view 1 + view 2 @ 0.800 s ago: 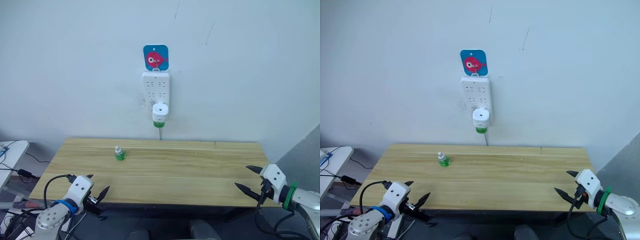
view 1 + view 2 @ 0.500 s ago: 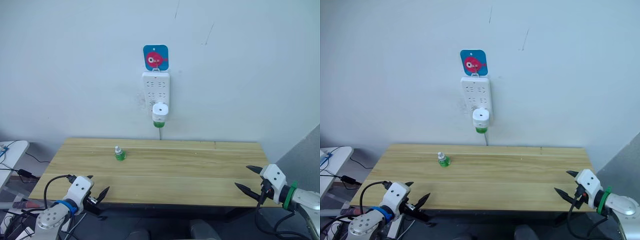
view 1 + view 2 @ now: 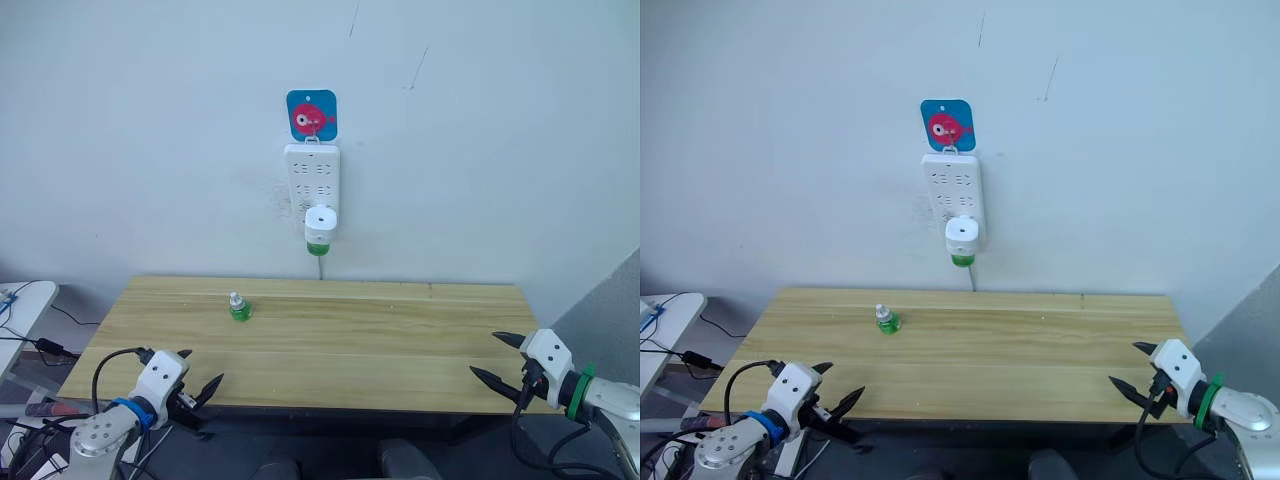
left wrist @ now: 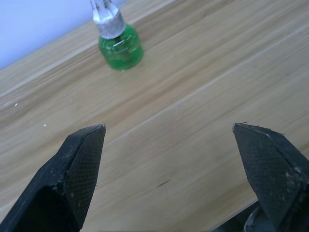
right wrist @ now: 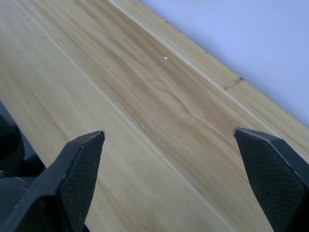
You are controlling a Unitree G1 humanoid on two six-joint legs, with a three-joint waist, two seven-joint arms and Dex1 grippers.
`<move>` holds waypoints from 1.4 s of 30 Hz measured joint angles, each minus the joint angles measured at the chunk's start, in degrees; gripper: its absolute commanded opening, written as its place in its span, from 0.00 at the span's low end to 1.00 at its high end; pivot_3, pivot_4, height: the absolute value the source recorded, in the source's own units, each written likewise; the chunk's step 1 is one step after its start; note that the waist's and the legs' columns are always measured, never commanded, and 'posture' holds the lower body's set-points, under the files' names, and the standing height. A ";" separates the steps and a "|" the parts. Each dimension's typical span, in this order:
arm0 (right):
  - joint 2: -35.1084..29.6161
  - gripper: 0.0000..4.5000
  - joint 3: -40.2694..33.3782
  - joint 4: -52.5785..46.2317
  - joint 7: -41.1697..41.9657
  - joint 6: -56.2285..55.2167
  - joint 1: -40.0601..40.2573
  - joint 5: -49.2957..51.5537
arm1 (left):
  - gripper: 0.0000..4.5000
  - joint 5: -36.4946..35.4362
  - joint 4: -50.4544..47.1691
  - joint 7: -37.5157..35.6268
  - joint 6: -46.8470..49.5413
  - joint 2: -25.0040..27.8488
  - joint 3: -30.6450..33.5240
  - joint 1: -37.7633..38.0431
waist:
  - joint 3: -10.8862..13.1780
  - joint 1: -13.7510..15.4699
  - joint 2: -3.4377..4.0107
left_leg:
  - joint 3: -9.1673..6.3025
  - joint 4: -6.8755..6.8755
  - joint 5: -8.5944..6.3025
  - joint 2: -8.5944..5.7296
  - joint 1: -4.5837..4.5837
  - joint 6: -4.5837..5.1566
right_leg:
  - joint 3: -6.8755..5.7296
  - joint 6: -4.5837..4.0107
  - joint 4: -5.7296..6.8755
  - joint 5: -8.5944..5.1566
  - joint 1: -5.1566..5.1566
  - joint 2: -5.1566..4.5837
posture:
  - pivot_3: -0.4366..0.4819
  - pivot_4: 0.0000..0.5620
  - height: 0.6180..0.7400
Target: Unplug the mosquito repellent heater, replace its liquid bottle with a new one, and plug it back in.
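**Both grippers spread wide at the near table edge**

We see the left gripper (image 3: 195, 382) with its two black fingers (image 4: 82, 159) spread wide and empty, low at the near left edge of the wooden table (image 3: 400, 340). The right gripper (image 3: 496, 357) is also spread wide and empty, at the near right edge.

The new bottle (image 3: 239, 307), green with a white cap, stands upright on the left rear part of the table, well apart from both grippers.

On the wall above, the mosquito repellent heater (image 3: 320, 224) sits plugged in the power strip (image 3: 312, 176), with its liquid bottle (image 3: 318, 247) below it. A blue sticker (image 3: 311, 114) is above the strip.
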 measured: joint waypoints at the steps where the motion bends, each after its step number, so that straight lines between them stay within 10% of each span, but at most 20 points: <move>1: 0.00 1.00 0.00 0.08 0.06 -0.07 0.00 0.00 | 1.00 -0.54 -0.43 -0.40 0.10 0.00 0.06 0.02 | 0.00 0.00 0.00 | 0.00 0.00 0.00 0.00 0.00 0.00 | 0.00 0.00 0.00 0.00 0.00 0.00 | 0.44 0.09 1.00; 14: -0.72 1.00 -0.09 -1.13 0.54 -0.21 2.49 0.03 | 1.00 -1.75 -2.89 -1.17 2.03 2.43 1.66 2.38 | 0.68 -0.08 -0.05 | 0.04 0.00 0.00 0.01 0.02 0.00 | 0.08 -0.01 0.00 -0.01 -0.01 0.00 | 0.42 0.18 1.00; 25: 0.82 1.00 0.95 -17.95 -0.08 4.23 4.14 2.33 | 1.00 -9.16 -14.42 -5.68 13.07 3.14 3.60 2.67 | 6.03 -0.09 -0.42 | 0.12 0.05 0.01 0.04 -0.04 -0.01 | 0.30 0.00 0.08 0.00 -0.10 0.01 | 0.36 0.40 1.00; 42: 7.94 1.00 5.28 -45.47 -14.92 31.24 -16.41 16.14 | 0.96 -17.93 -23.15 -5.24 33.23 4.83 3.63 -30.51 | 10.64 -0.41 -0.55 | -0.19 0.10 -0.04 0.00 -1.17 0.04 | -0.01 0.60 0.05 0.65 -0.95 0.03 | 0.30 0.51 1.00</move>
